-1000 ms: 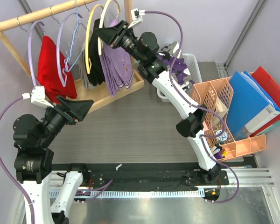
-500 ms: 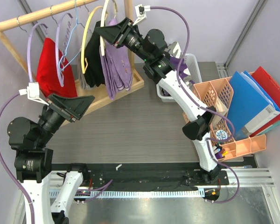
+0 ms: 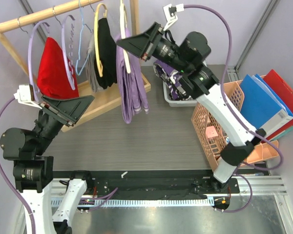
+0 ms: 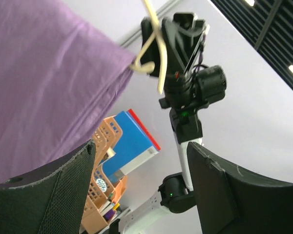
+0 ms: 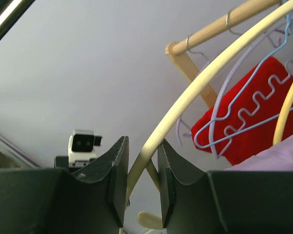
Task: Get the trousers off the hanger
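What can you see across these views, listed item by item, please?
rack: one, wooden, far left
red garment: one, rack's left end
grey garment: one, mid rack
black garment: one, right of grey
lilac trousers: one pair, hanging on cream hanger
cream hanger: one, in right gripper
other hangers: four; two lilac, blue, yellow; on rack
camouflage trousers: one pair, purple-white-black, in basket
basket: one, white, far centre
crate: one, peach, right
folders: several, blue and red, far right
table: one, grey
left gripper: open, empty
right gripper: shut on cream hanger
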Robot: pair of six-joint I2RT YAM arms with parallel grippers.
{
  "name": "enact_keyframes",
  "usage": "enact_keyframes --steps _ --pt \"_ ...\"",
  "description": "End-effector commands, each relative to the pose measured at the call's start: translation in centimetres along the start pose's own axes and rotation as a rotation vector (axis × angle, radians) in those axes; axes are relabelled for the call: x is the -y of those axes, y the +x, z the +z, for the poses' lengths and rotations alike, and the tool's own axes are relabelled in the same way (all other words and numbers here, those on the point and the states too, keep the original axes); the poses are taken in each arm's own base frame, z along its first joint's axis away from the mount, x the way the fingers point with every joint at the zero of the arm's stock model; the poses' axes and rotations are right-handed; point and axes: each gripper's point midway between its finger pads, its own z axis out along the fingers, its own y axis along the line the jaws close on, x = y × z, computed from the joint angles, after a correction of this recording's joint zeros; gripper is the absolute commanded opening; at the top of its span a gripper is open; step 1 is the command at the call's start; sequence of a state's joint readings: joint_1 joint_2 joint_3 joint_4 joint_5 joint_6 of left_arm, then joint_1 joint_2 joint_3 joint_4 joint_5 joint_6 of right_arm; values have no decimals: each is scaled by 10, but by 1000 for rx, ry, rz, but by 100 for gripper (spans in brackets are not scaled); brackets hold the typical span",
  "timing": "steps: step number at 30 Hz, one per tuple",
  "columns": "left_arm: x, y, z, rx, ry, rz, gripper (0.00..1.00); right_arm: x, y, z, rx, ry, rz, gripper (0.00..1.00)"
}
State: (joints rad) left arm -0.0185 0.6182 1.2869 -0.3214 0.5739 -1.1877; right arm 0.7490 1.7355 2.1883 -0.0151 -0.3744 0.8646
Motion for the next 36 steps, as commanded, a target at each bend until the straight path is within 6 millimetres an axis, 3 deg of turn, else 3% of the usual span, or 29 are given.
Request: enact_keyframes --steps 1,3,4,5,8,9,10,11,13,14,16,17,18,20,22,23,24,30,32,36 --pt "34 -4 8 -55 104 -24 76 -56 -9 -48 0 -75 -50 1" --pt "34 1 22 -134 121 -49 76 -42 9 -63 -51 -16 -21 1" --pt "34 4 29 -170 128 -56 75 -37 22 -81 -74 11 -12 1" --pt "26 11 45 -232 124 -89 75 -33 29 -90 -86 26 -15 1" --pt "40 29 59 -349 188 -90 73 -16 56 -132 -123 115 -34 1" --pt "31 37 71 -390 169 -102 73 -8 64 -143 -139 147 -33 1" --pt "35 40 75 -408 176 -94 72 10 84 -156 -176 190 -18 1" --pt "38 53 77 -447 183 -98 72 -2 82 -172 -159 175 -34 1" --pt "26 72 86 -484 155 -93 72 12 104 -192 -197 216 -13 1" --pt "29 86 88 -494 153 -99 72 2 101 -206 -179 205 -22 1" --pt "17 112 91 -523 120 -90 71 12 115 -224 -195 243 -11 1" --pt "22 131 89 -544 117 -97 71 9 117 -231 -194 236 -7 1" --pt "24 140 88 -550 118 -92 70 -6 111 -243 -162 202 -12 1" --pt "29 173 77 -599 120 -83 69 -6 118 -255 -157 200 -5 1" --pt "21 177 80 -521 58 -76 69 -14 118 -271 -138 194 -5 1" --pt "20 189 74 -538 50 -87 69 -16 119 -276 -137 185 -4 1" --pt "21 191 75 -523 48 -100 69 -25 117 -284 -118 162 -10 1" --pt "28 241 84 -563 39 -157 68 -34 131 -306 -144 119 -6 1" --pt "34 245 88 -541 52 -184 68 -35 133 -313 -144 118 -6 1" --pt "27 263 98 -528 13 -193 68 -44 133 -320 -142 93 -10 1"
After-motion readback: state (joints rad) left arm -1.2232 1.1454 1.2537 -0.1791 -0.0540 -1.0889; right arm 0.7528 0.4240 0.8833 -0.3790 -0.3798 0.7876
